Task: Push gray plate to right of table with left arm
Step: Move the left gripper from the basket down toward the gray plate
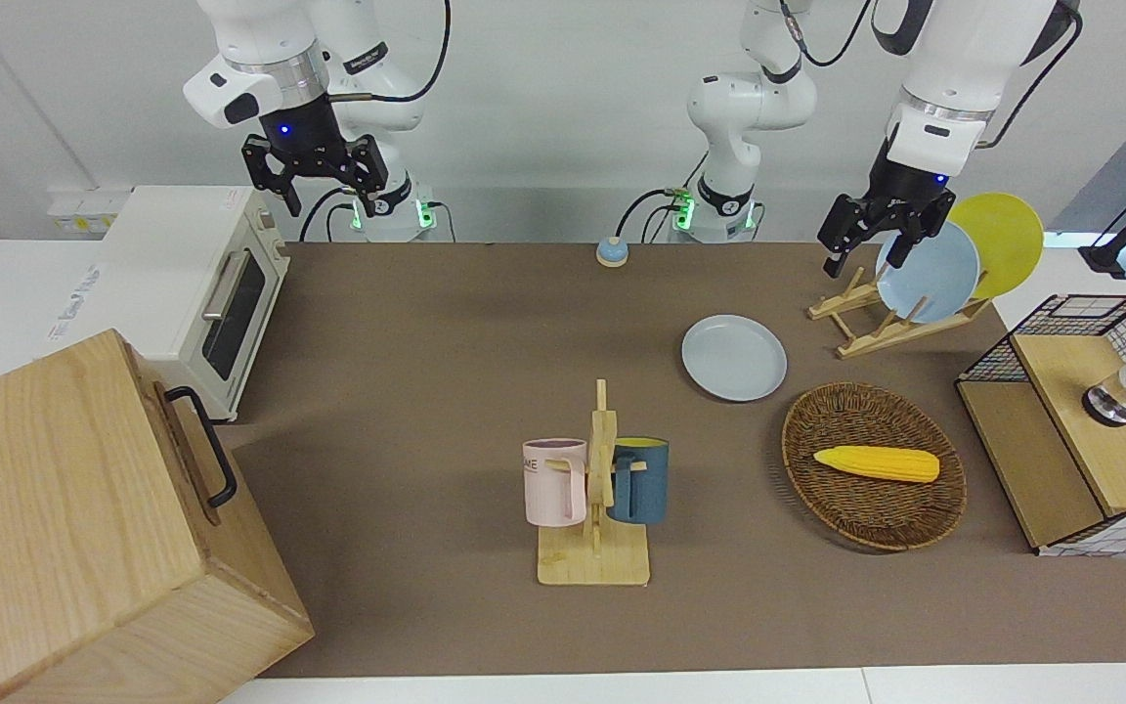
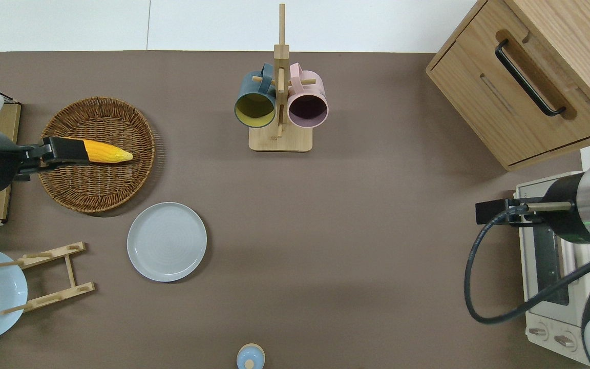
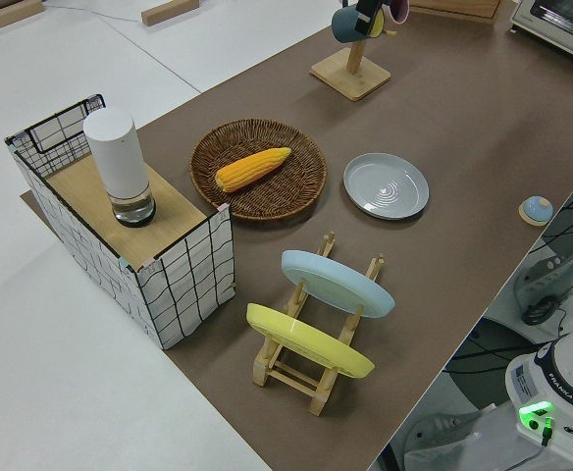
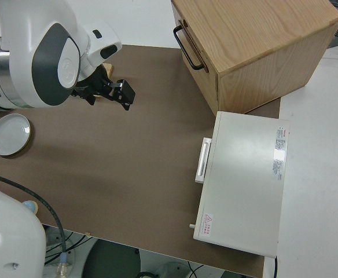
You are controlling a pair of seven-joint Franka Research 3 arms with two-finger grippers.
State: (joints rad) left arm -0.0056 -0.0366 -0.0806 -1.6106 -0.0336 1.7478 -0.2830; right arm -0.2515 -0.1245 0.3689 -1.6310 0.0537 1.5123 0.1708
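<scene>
The gray plate [image 1: 734,357] lies flat on the tabletop [image 1: 446,391] toward the left arm's end, just beside the wicker basket [image 1: 874,479] holding the corn cob [image 1: 877,463] and near the wooden plate rack [image 1: 890,318]. The left pincer [image 1: 871,246] hangs raised, fingers spread apart, holding nothing and well clear of the plate. The right arm is parked, its pincer [image 1: 314,186] also spread. Judged progress: none; approach, contact and the whole push remain.

gray plate [image 2: 166,241] pale gray-blue | table [image 2: 377,256] matte brown | corn [image 2: 105,152] yellow
</scene>
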